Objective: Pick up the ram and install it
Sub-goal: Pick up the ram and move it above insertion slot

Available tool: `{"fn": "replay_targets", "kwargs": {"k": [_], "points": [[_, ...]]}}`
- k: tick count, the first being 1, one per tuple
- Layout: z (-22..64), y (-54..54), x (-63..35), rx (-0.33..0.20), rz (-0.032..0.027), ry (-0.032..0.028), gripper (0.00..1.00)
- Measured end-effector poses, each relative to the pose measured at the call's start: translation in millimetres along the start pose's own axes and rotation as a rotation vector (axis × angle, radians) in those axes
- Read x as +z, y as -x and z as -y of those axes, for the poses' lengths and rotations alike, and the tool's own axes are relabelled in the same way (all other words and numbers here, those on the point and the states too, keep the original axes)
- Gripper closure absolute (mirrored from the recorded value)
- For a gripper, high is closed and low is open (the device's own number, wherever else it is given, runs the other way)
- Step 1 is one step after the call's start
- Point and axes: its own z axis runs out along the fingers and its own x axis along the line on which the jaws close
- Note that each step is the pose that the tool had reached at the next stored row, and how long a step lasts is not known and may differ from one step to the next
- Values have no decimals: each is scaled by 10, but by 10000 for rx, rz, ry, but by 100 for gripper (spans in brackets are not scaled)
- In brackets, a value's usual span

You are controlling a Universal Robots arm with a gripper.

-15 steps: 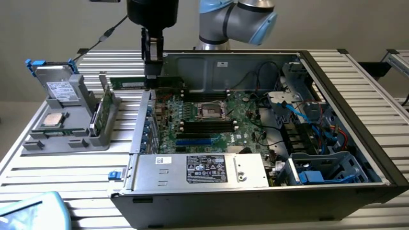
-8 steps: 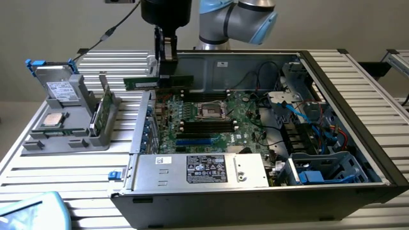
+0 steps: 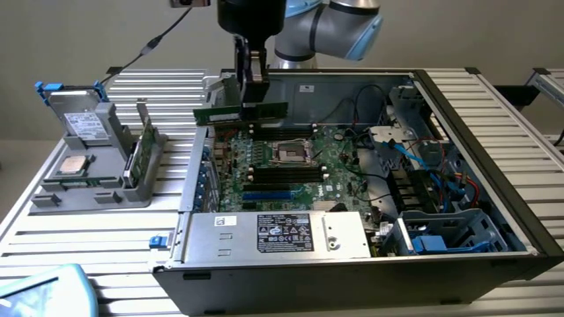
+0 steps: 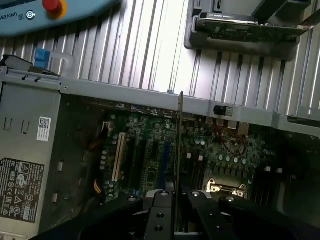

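Note:
The ram [image 3: 240,113] is a long narrow green stick, held level in the air over the back edge of the motherboard [image 3: 339,168] inside the open computer case [image 3: 493,142]. My gripper [image 3: 255,99] comes down from above and is shut on the stick's upper edge near its middle. In the wrist view the ram [image 4: 179,135] shows edge-on as a thin line running out from my gripper [image 4: 174,194], above the board's black memory slots [image 4: 192,170]. Empty black slots [image 3: 284,176] lie on both sides of the processor socket [image 3: 290,151].
A grey holder [image 3: 88,191] at the exterior view's left carries a silver processor chip [image 3: 72,166], a drive [image 3: 84,123] and a taller green card [image 3: 141,150]. The power supply [image 3: 275,235] fills the case front. Cables and a drive cage [image 3: 445,234] sit at the right. A teach pendant [image 4: 50,12] lies nearby.

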Motion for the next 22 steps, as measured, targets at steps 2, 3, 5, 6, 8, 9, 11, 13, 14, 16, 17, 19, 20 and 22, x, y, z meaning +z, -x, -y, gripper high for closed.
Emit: {"fn": "replay_targets", "kwargs": {"k": [2, 3, 5, 6, 8, 9, 11, 13, 14, 16, 17, 19, 20, 22], "points": [[64, 5, -6, 6, -29, -107, 86], [94, 13, -9, 11, -47, -158, 86], [153, 34, -11, 16, -77, -230, 86], [180, 44, -12, 17, -90, -246, 86], [230, 61, -10, 24, -102, -258, 86], [252, 67, -8, 33, -105, -259, 86], [293, 74, 1, 61, -105, -260, 86], [332, 76, 17, 110, -102, -257, 86], [352, 77, 26, 139, -100, -256, 86], [390, 76, 47, 202, -92, -255, 86], [409, 75, 58, 240, -90, -252, 86], [445, 73, 85, 332, -86, -246, 86], [467, 72, 101, 372, -83, -245, 86], [513, 70, 133, 446, -77, -242, 86]]}}
